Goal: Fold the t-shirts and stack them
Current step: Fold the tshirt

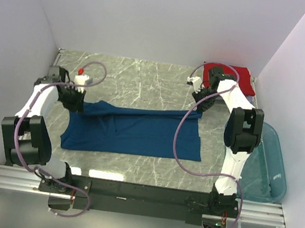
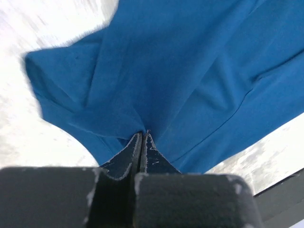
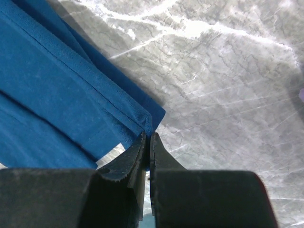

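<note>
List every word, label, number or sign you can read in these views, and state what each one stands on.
No readable text in any view.
The dark blue cloth t-shirt shows only plain fabric, with no print in sight.
The folded red cloth t-shirt shows no marking.
The translucent teal plastic tub shows no label.

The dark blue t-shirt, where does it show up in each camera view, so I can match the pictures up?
Top external: the dark blue t-shirt lies mid-table, stretched between the left gripper and the right gripper.
Left wrist: it fills most of the frame, pinched at bottom centre.
Right wrist: it is at upper left, its corner pinched at bottom centre.
Shared landmark: the grey marble tabletop, which shows around the cloth in every view.
</note>
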`<state>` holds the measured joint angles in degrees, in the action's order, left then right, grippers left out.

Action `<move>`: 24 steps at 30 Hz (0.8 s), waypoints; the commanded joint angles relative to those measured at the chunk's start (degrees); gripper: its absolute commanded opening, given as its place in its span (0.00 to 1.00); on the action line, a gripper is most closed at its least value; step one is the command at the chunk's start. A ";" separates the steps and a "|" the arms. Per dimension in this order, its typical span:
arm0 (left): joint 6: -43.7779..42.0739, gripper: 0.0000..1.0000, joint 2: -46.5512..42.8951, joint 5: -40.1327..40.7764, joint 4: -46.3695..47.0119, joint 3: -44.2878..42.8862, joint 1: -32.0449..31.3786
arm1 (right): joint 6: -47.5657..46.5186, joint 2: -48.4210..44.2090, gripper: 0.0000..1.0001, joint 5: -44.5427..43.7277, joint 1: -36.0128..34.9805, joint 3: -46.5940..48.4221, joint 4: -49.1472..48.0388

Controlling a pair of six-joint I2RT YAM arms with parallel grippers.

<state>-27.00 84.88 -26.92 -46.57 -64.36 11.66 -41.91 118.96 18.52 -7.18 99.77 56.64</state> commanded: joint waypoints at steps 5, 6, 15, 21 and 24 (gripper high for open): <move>0.28 0.00 1.16 4.24 5.69 8.19 0.29 | -0.98 -0.57 0.00 -2.18 -0.11 -1.15 -1.27; 0.46 0.00 1.60 4.68 5.87 8.89 0.29 | -1.07 -0.31 0.00 -2.26 -0.29 -1.24 -1.18; 2.57 0.00 3.89 4.33 5.53 5.75 0.38 | -0.54 0.57 0.00 -2.97 -1.26 0.33 -0.13; 3.71 0.00 3.36 2.57 0.61 -3.65 1.17 | -0.28 0.40 0.00 -2.18 -0.99 6.56 2.77; 2.40 0.00 2.40 2.04 -2.11 -6.30 1.70 | -0.45 -0.13 0.00 -1.65 -1.00 7.46 4.18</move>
<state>-24.27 89.19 -23.16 -44.71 -66.81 12.60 -41.95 119.39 16.62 -8.27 104.40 58.52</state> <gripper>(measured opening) 0.012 0.077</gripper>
